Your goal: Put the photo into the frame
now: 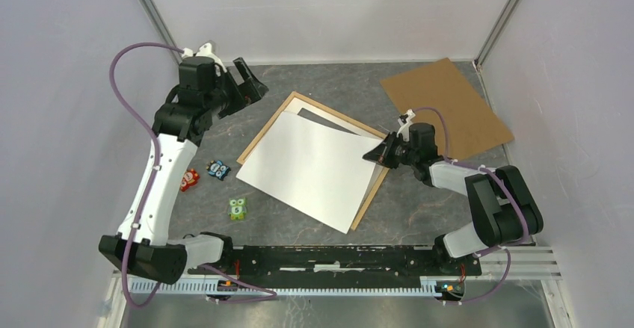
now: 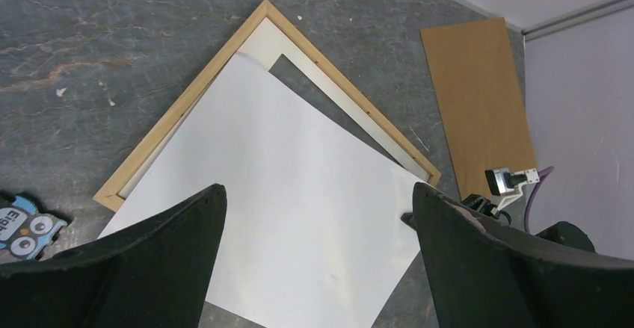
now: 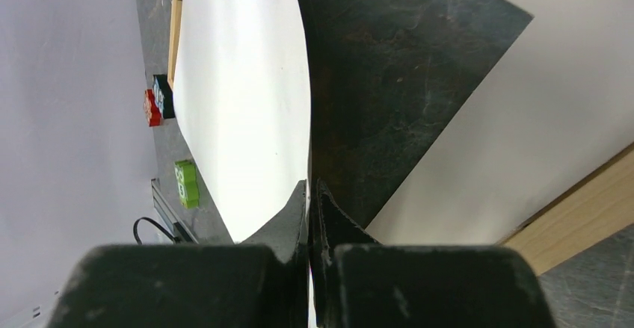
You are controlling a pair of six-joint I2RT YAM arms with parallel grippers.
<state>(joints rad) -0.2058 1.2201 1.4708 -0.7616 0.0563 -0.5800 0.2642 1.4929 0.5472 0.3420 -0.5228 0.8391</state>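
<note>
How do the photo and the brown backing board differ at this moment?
The photo shows its white back; the backing board is brown. The photo lies skewed across the frame, overhanging its near side; the backing board lies apart from the frame, far right. The right pincer pinches the photo's edge; nothing touches the backing board. Both are thin rectangular sheets of similar size.

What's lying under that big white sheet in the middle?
The wooden frame: its far corner and parts of its sides stick out from under the sheet. The frame's near side is covered, and so is the sheet's underside.
</note>
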